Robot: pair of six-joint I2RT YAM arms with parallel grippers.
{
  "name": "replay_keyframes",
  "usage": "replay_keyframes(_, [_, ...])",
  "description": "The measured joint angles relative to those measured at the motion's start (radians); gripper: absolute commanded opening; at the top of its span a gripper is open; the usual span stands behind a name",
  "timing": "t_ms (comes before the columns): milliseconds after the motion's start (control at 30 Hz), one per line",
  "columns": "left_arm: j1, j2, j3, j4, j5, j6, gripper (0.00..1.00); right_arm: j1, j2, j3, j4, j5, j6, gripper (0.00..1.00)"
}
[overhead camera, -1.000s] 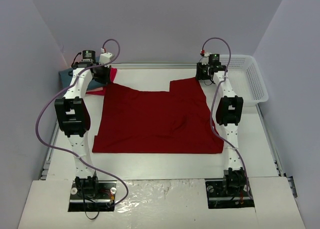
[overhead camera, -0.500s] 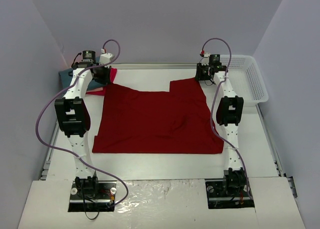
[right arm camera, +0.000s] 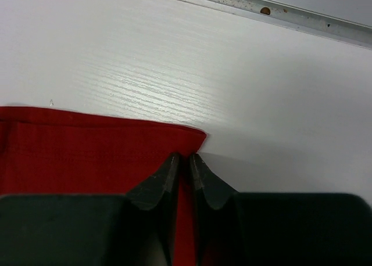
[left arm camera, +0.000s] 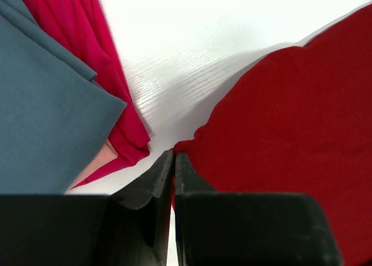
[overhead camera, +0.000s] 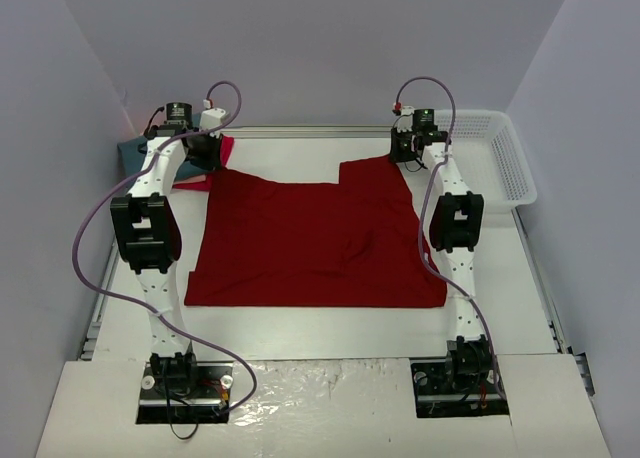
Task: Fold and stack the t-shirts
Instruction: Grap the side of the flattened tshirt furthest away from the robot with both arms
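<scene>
- Deep red t-shirt: lies spread flat in the middle of the white table, lower hem toward the arm bases. A few shallow creases run across its right half.
- Far edge of that shirt: stepped, with the right portion reaching farther back than the left.
- Left gripper: sits at the shirt's far-left corner. Jaws are together, and a sliver of red cloth shows between them, so they appear to be pinching the very tip of that corner.
- Right gripper: sits at the shirt's far-right corner. Jaws are drawn nearly together with a thin strip of the red hem between them, clamped on the cloth just inside the corner.
- Slate-teal t-shirt: folded, at the far-left edge of the table, just beside the left gripper.
- Pinkish-red t-shirt: lies under the teal one, its edge sticking out toward the deep red shirt. The two reds are near each other but apart, with bare table between.
- A pale salmon patch shows at the lower edge of that stack; what it belongs to cannot be determined.
- White mesh basket: stands at the far-right corner of the table, apart from the shirt.
- Metal rail: runs along the table's far edge, beyond the right gripper.
</scene>
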Motion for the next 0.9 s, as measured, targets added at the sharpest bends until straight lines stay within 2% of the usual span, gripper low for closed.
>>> replay_keyframes(33, [0.0,0.002,0.0,-0.001,0.0,0.0,0.02,0.002,0.0,0.0,0.0,0.002,-0.003,0.0])
replay_keyframes(467, [0.0,0.005,-0.007,0.014,0.004,-0.014,0.02,0.005,-0.006,-0.008,0.0,0.022,-0.023,0.0])
replay_keyframes(733, [0.0,0.003,-0.019,0.024,0.005,-0.025,0.02,-0.004,-0.063,-0.073,-0.025,0.022,-0.026,0.0])
replay_keyframes(900, [0.005,-0.019,-0.081,0.039,0.019,-0.033,0.02,-0.021,-0.144,-0.134,-0.037,0.014,-0.026,0.0])
